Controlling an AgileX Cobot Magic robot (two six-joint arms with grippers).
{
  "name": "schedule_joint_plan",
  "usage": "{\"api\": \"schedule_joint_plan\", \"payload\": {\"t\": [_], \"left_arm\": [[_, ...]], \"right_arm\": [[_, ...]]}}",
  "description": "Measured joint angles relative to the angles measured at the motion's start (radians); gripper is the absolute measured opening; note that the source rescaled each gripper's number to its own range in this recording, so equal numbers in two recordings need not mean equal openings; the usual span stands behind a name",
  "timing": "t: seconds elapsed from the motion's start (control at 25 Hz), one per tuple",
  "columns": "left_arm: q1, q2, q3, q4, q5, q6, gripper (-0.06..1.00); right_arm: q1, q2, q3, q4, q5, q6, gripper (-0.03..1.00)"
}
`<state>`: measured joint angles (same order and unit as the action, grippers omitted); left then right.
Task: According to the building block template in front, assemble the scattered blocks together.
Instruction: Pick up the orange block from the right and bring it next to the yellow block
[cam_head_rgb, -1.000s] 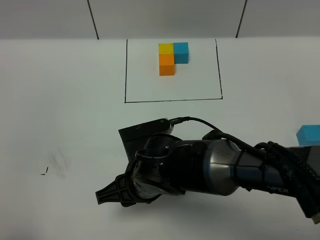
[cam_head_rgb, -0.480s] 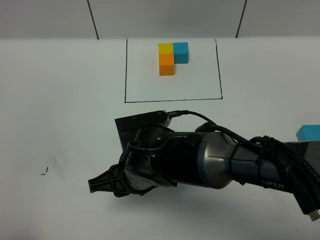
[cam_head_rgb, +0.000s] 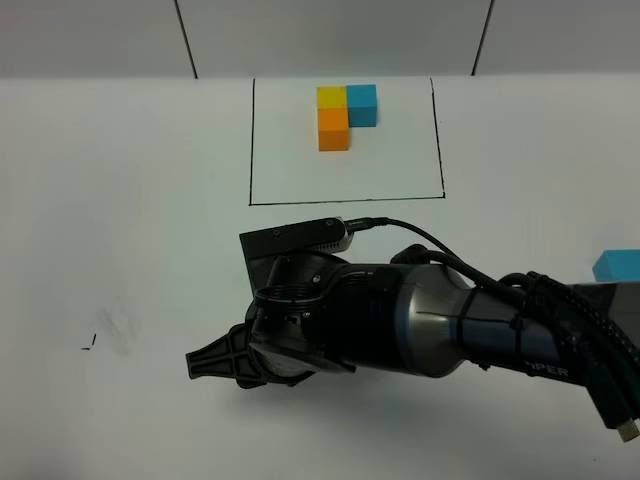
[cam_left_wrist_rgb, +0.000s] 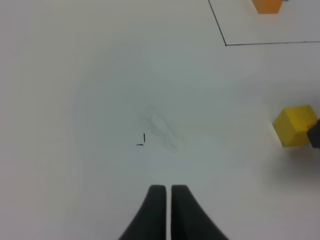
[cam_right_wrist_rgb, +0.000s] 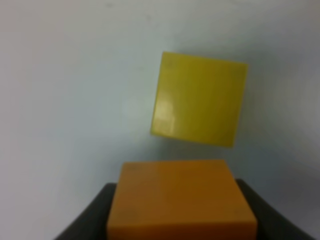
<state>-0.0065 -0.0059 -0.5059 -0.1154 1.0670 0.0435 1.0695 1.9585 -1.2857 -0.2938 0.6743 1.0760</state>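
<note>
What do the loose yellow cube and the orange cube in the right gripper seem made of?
The yellow cube is probably hard plastic or painted wood: even colour, straight edges, a soft pale sheen near one corner. The orange cube looks the same: smooth uniform face, faint sheen, no visible grain. The blur leaves plastic or wood open.

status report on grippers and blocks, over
Left gripper shut, empty. Right gripper shut on orange cube, yellow cube just ahead, nothing between. Blue cube apart at far right.
</note>
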Motion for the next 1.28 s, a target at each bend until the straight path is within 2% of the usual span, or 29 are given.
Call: {"api": "schedule_joint_plan", "payload": {"t": [0.36, 1.28], "left_arm": [[0.0, 0.0, 0.0, 0.0, 0.0, 0.0, 0.01], [0.0, 0.0, 0.0, 0.0, 0.0, 0.0, 0.01]], "right_arm": [[0.0, 0.027, -0.001, 0.052, 0.035, 0.015, 0.53], [0.0, 0.067, -0.001, 0.085, -0.051, 0.015, 0.53]]}}
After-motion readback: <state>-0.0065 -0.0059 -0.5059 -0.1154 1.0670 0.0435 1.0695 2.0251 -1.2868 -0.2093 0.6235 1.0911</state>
